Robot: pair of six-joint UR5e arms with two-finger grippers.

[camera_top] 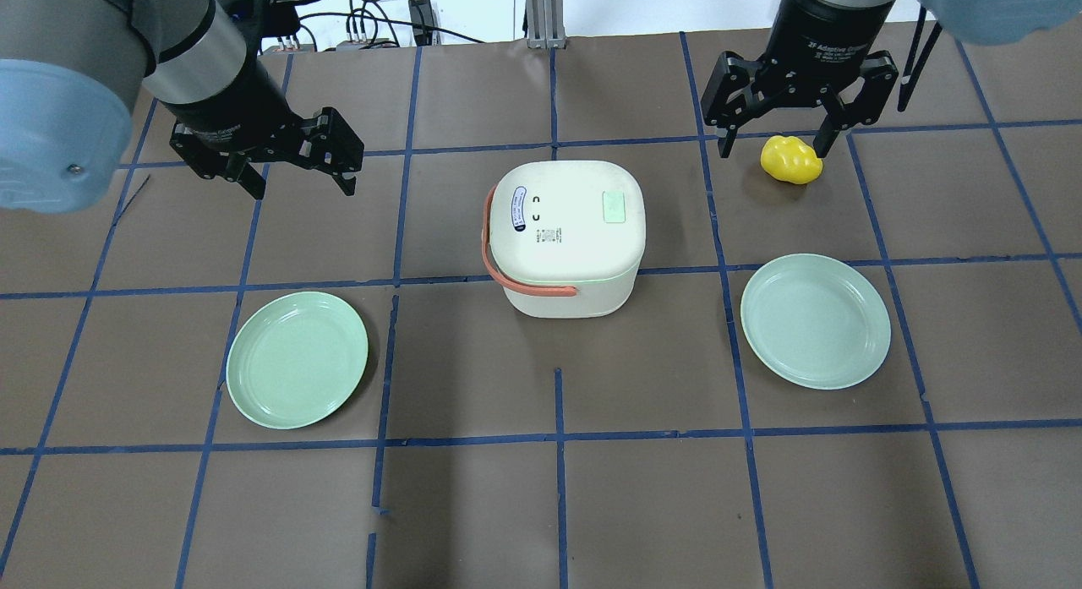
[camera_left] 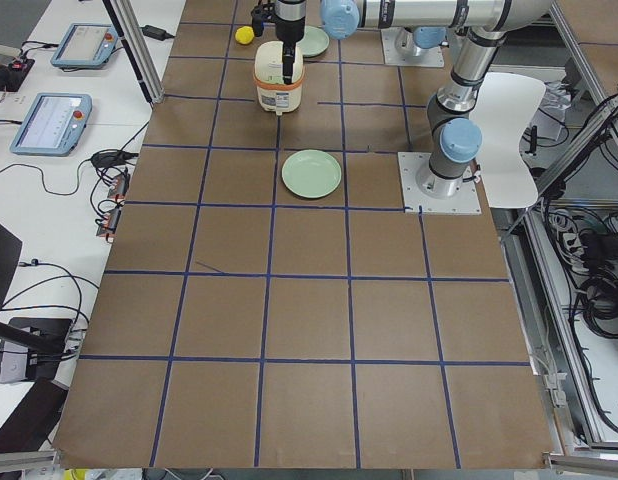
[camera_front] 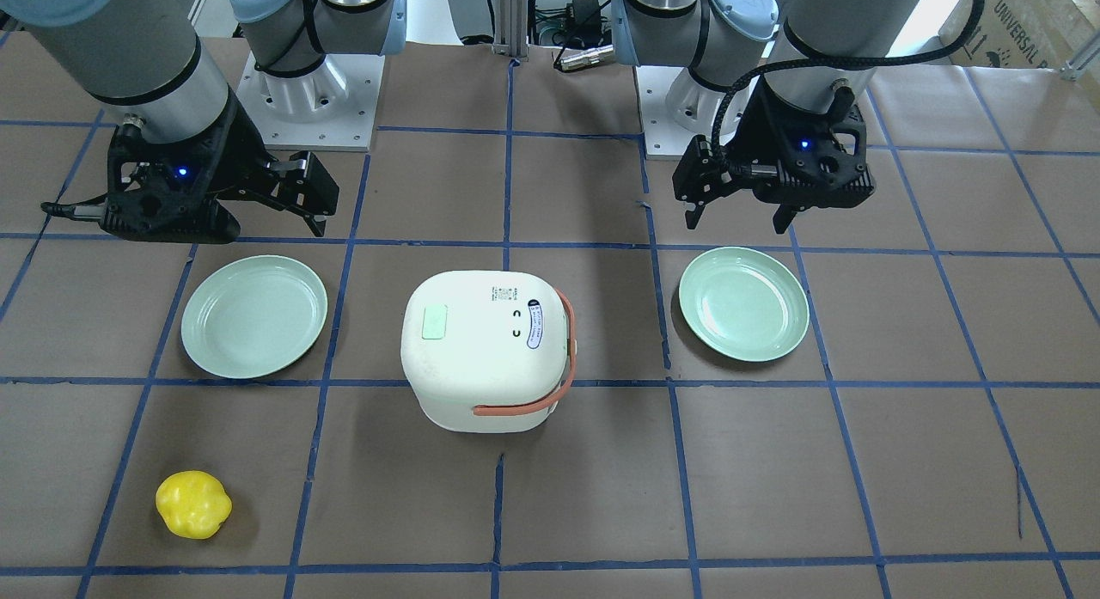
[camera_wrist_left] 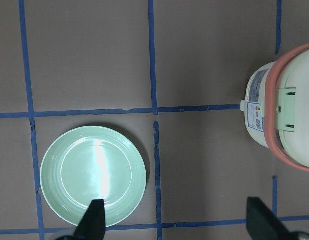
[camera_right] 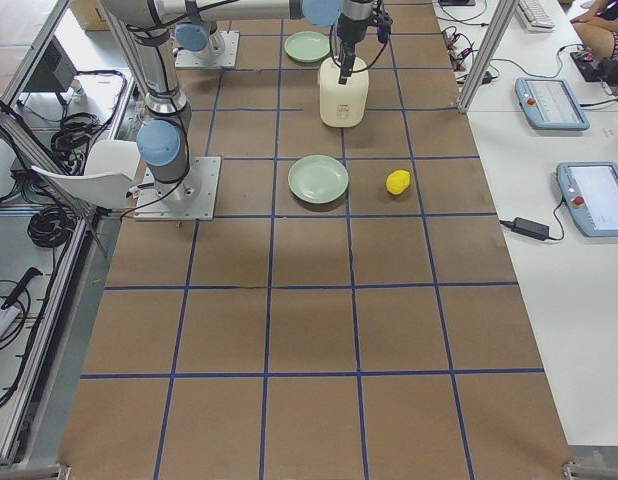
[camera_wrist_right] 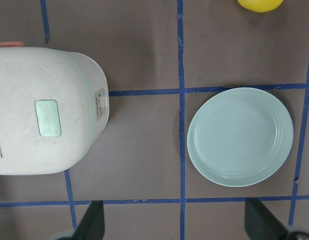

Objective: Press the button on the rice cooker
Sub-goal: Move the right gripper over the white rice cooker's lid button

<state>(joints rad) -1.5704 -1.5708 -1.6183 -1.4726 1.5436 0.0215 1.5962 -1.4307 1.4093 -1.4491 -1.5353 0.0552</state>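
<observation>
Overhead, cooker: white cooker (camera_top: pixel 566 234) upright at desk (camera_top: pixel 558 504) ctr, lid shut. Orange handle (camera_top: pixel 489 249) lies folded round its L and robot-side edges.
Overhead, lid: green patch (camera_top: pixel 614 207) on top, toward R; can't tell if that's the button.
Overhead, L tool: L tool (camera_top: pixel 300 188) in air beyond and L of cooker, well apart from it, fingers spread.
Overhead, R tool: R tool (camera_top: pixel 775 152) in air beyond and R of cooker, fingers spread; lines up w/ yellow toy (camera_top: pixel 790 162) in this view.
Overhead, plates: L plate (camera_top: pixel 296 359) and R plate (camera_top: pixel 816 320) flat on desk, either side of cooker on robot's side, neither touching it.
Front, layout: sides mirrored. Cooker sits btw the two plates, apart from both.
Front, L tool: on view R, above desk just by L plate's robot-side rim, fingers apart.
Front, R tool: on view L, above desk near R plate's robot-side rim; finger gap hard to read here.
Front, toy: on desk at operators' side, well apart from R tool.
L wrist: L plate lower L, cooker side w/ handle at R edge, two fingertips at bottom edge, wide apart.
R wrist: cooker lid w/ green patch at L, R plate at R, toy cut by top edge, fingertips at bottom edge, wide apart.
Side views: both tools up by cooker, too small to judge fingers.
</observation>
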